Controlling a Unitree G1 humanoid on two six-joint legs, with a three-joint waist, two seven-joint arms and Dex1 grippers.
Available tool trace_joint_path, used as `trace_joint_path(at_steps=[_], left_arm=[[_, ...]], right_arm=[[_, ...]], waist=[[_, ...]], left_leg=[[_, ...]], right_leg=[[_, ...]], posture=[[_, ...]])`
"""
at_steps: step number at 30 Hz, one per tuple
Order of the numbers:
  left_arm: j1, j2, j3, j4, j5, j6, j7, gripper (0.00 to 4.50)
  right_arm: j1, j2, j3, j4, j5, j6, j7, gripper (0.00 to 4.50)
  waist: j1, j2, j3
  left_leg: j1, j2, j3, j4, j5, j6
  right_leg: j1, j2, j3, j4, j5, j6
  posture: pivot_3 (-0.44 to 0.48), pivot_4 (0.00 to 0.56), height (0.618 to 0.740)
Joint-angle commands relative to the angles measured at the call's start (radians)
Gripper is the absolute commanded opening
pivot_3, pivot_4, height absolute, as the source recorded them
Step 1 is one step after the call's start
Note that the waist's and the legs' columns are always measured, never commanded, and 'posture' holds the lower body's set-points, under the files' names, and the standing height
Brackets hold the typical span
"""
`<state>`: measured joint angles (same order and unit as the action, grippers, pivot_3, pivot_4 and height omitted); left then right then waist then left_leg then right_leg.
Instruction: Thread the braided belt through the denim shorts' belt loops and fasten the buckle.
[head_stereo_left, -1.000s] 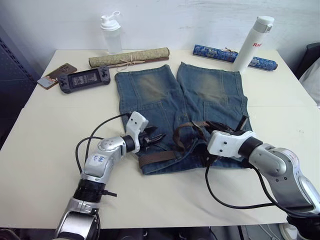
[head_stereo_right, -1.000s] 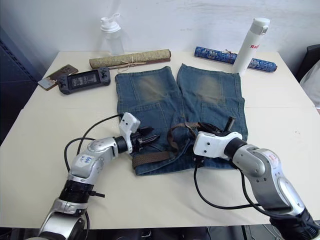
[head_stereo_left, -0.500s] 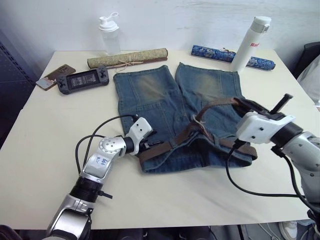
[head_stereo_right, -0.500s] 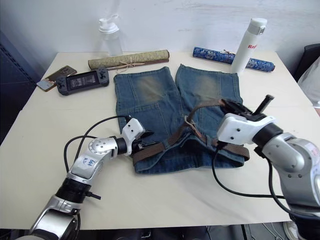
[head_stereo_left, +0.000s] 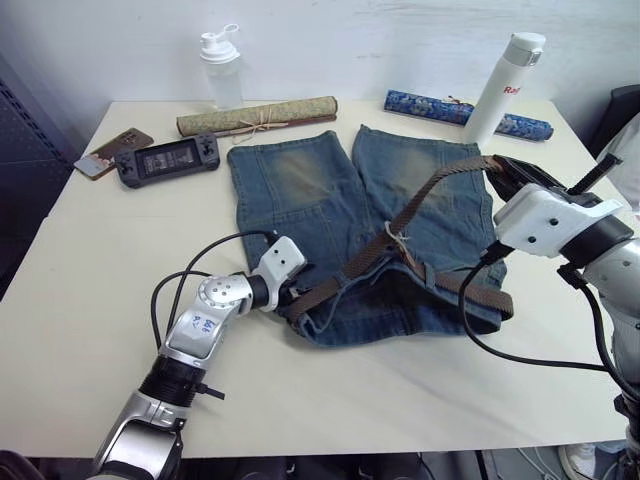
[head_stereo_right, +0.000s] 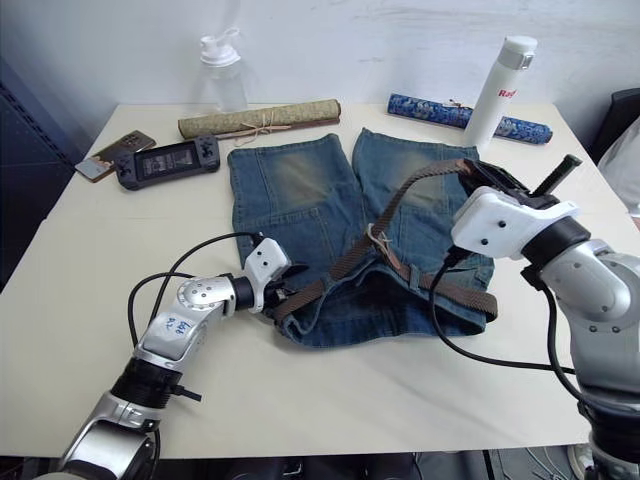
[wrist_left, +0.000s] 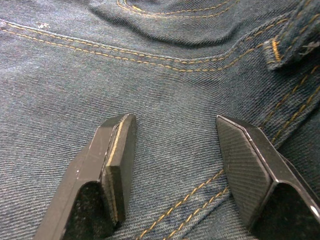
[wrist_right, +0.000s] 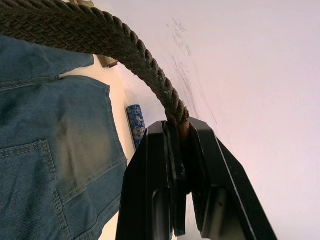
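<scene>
R gripper (wrist_right: 181, 131) clamps braided belt (head_stereo_left: 420, 205); L gripper (wrist_left: 175, 165) spread on denim shorts (head_stereo_left: 300, 190).

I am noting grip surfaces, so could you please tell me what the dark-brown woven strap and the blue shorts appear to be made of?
The dark-brown braided belt, pinched in the right gripper, looks like plaited cord or elastic fibre, matte: interlaced strands show clearly, though the exact fibre is uncertain. The blue denim shorts under the open left gripper look like cotton denim: diagonal twill weave, tan topstitching, faded patches.

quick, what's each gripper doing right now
Left gripper: open, over the blue denim shorts.
Right gripper: shut on the dark-brown braided belt.
</scene>
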<state>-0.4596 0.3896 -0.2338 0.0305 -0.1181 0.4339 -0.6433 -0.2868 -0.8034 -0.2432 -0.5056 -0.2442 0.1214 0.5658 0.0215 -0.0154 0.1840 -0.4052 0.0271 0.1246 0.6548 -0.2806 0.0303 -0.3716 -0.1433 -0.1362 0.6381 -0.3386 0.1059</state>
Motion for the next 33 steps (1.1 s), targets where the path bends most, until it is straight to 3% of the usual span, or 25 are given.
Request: trace_joint_path(at_steps=[1, 7, 15, 19, 22, 25, 29, 33], left_arm=[[0.038, 0.009, -0.023, 0.026, 0.033, 0.020, -0.002, 2.81], [0.044, -0.036, 0.033, -0.004, -0.007, 0.015, 0.042, 2.81], [0.069, -0.062, 0.122, -0.090, -0.035, -0.110, 0.063, 2.81], [0.062, -0.054, 0.158, -0.126, -0.058, -0.137, 0.056, 4.46], [0.069, -0.080, 0.234, -0.229, -0.201, -0.068, 0.035, 4.46], [0.108, -0.077, 0.243, -0.381, -0.346, 0.040, -0.007, 4.46], [0.138, -0.086, 0.162, -0.491, -0.359, 0.147, 0.046, 4.46], [0.129, -0.125, 0.130, -0.494, -0.297, 0.175, 0.161, 4.46]], right_arm=[[-0.051, 0.028, -0.026, -0.067, 0.033, 0.041, -0.036, 0.00], [-0.011, 0.058, 0.092, -0.145, 0.074, 0.081, 0.042, 0.00], [-0.004, 0.085, 0.187, -0.150, 0.052, 0.099, 0.037, 0.00], [-0.002, 0.085, 0.211, -0.135, 0.041, 0.088, 0.039, 0.00], [-0.006, 0.084, 0.231, -0.124, 0.027, 0.076, 0.038, 0.00], [-0.016, 0.080, 0.263, -0.106, -0.002, 0.064, 0.037, 0.00], [-0.037, 0.077, 0.308, -0.080, -0.065, 0.058, 0.033, 0.00], [-0.070, 0.100, 0.351, -0.076, -0.107, 0.063, 0.029, 0.00]], waist=[[0.000, 0.000, 0.000], [0.002, 0.000, 0.000], [0.000, 0.000, 0.000], [0.002, 0.000, 0.000], [0.000, 0.000, 0.000], [-0.002, 0.000, 0.000], [0.000, 0.000, 0.000], [0.000, 0.000, 0.000]], left_leg=[[0.000, 0.000, 0.000, 0.000, 0.000, 0.000], [0.000, 0.000, 0.000, 0.000, 0.000, 0.000], [-0.001, 0.000, 0.000, 0.001, 0.000, 0.000], [-0.001, 0.000, 0.000, 0.002, 0.000, 0.000], [-0.002, 0.000, 0.000, 0.002, 0.000, 0.000], [-0.002, 0.000, -0.001, 0.001, 0.000, 0.000], [-0.001, 0.000, -0.001, 0.002, 0.000, 0.000], [-0.001, 0.000, -0.001, 0.003, 0.000, 0.000]], right_leg=[[0.000, 0.000, 0.000, 0.000, 0.000, 0.000], [0.000, 0.000, 0.000, 0.001, 0.000, 0.000], [-0.001, 0.000, 0.000, 0.002, 0.000, 0.000], [-0.001, 0.000, 0.000, 0.002, 0.000, 0.000], [-0.001, -0.001, 0.000, 0.002, 0.000, 0.000], [-0.001, -0.001, 0.000, 0.002, 0.000, 0.000], [-0.001, -0.001, 0.000, 0.002, 0.000, 0.000], [-0.001, -0.001, 0.000, 0.000, 0.000, 0.000]], posture=[[0.000, 0.150, 0.717], [0.000, 0.150, 0.717], [0.000, 0.150, 0.717], [0.000, 0.150, 0.717], [0.000, 0.150, 0.717], [0.000, 0.150, 0.717], [0.000, 0.150, 0.717], [0.000, 0.150, 0.717]])
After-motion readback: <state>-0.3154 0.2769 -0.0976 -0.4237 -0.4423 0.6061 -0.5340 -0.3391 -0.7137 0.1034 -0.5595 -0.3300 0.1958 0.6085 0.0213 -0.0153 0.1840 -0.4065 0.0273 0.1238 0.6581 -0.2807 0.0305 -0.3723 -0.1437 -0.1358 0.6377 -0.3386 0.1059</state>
